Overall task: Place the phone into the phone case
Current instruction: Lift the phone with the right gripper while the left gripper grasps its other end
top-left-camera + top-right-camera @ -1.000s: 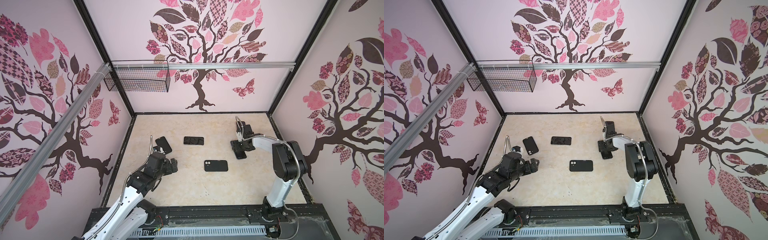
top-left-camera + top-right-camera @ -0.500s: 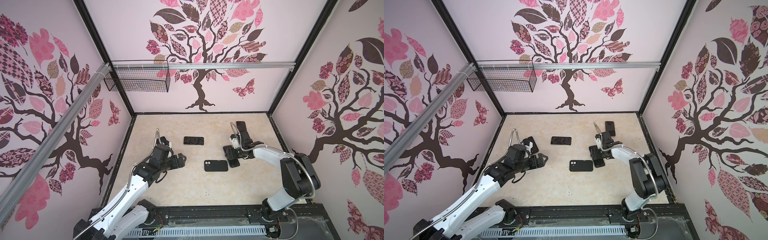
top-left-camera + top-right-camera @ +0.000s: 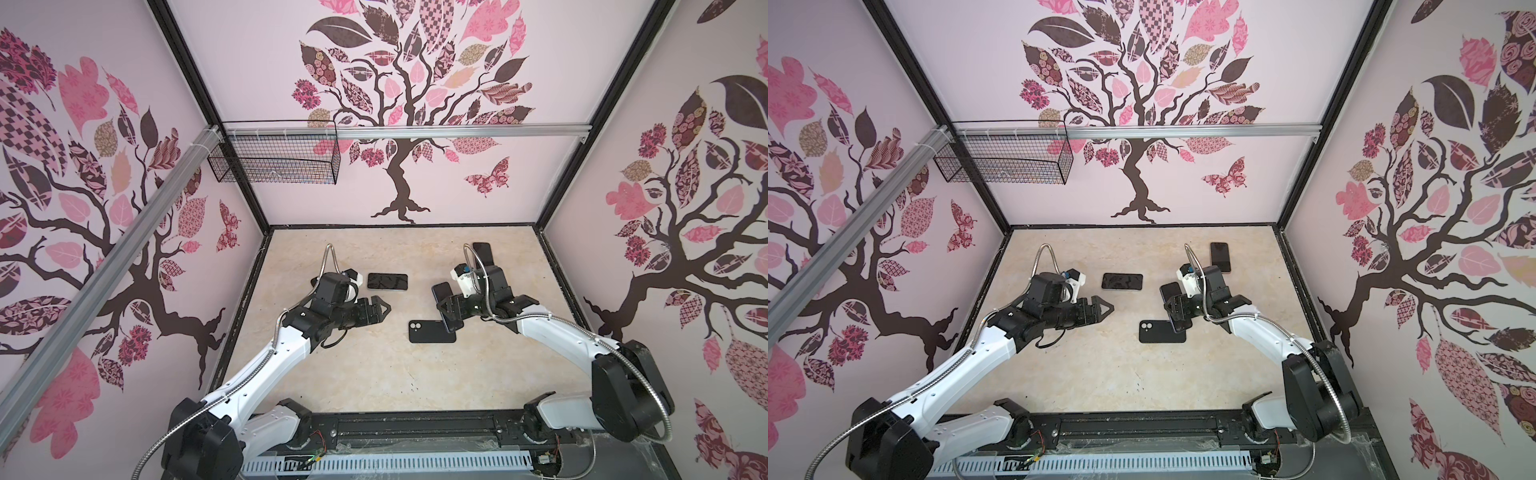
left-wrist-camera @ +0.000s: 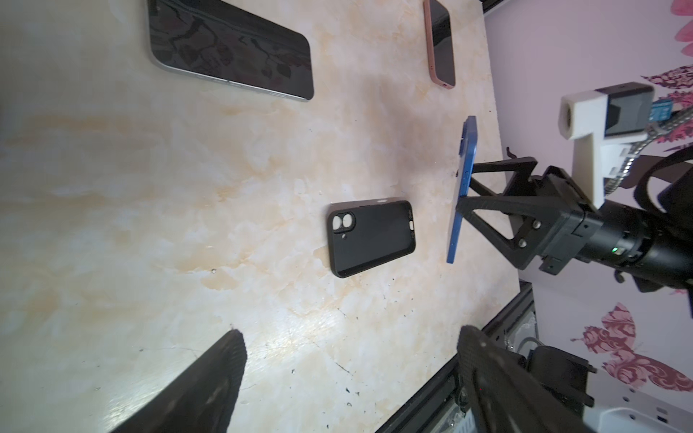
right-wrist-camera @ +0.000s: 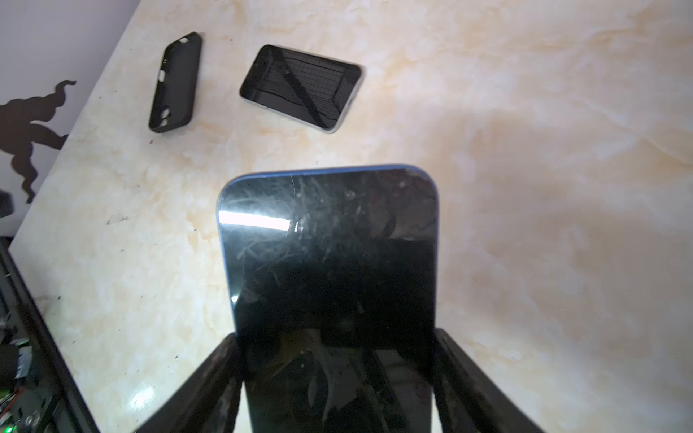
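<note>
Your right gripper (image 4: 463,187) clamps the phone (image 5: 330,262) beside the phone case (image 4: 371,238); your left gripper (image 4: 350,348) gapes, empty. Next, likely: align, lower.

Both arms extended toward the centre, left gripper (image 3: 381,311) with jaws spread wide and empty, right gripper (image 3: 447,310) clamped across a blue phone (image 5: 330,262).
</note>
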You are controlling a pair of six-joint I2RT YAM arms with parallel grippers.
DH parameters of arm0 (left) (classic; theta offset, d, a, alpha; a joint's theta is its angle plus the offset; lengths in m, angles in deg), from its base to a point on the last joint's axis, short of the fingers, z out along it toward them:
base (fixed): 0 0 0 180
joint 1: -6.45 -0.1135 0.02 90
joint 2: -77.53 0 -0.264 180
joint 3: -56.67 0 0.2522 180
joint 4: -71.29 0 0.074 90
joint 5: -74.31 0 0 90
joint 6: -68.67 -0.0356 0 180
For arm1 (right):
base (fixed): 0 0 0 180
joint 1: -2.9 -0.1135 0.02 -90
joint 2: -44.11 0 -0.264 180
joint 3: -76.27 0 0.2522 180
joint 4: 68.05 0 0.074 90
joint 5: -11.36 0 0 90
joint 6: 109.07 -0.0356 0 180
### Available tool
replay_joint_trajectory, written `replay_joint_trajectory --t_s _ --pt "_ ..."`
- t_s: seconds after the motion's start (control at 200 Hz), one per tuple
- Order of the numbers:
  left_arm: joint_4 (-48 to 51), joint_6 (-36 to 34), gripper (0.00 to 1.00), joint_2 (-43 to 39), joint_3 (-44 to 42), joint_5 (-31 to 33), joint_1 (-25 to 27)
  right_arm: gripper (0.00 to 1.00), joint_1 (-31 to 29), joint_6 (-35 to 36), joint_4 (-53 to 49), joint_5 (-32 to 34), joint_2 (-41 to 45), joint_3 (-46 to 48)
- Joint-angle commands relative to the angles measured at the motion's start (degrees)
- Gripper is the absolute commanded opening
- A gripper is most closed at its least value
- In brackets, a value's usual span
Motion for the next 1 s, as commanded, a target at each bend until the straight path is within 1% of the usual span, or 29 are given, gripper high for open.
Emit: replay_joint_trajectory --t_s 0.0,0.13,0.29,0.445,0.595,0.74,0.86,0.995 --pt "-3.03 -0.04 0.9 0.89 3.7 -5.19 -0.2 0.42 -2.56 0.15 5.28 -5.5 4.35 0.64" --pt "-4.31 0.49 0.85 1.83 4.24 -8.02 -0.24 0.42 -7.39 0.85 8.12 -5.68 6.03 2.27" --pt "-4.88 1.56 0.8 1.87 4.01 -9.38 -0.2 0.42 -10.04 0.93 7.83 -6.82 6.06 1.08" --pt "-7.31 2.83 0.76 1.74 2.56 -11.32 -0.2 0.42 -12.9 2.02 6.5 -5.65 6.07 -0.48" --pt "-11.72 4.95 0.73 1.89 0.92 -16.05 -0.26 0.43 -14.73 2.42 5.74 -4.29 5.56 -1.56" --pt "-11.6 4.55 0.72 2.6 0.57 -16.96 -0.2 0.43 -16.18 2.99 4.68 -2.97 5.6 -2.87" --pt "-11.79 4.27 0.66 3.84 0.5 -19.4 -0.2 0.42 -17.31 3.18 4.11 -2.09 5.73 -3.69" --pt "-11.78 4.13 0.6 5.05 0.3 -20.66 -0.22 0.43 -18.12 3.41 3.63 -1.65 5.79 -4.55"
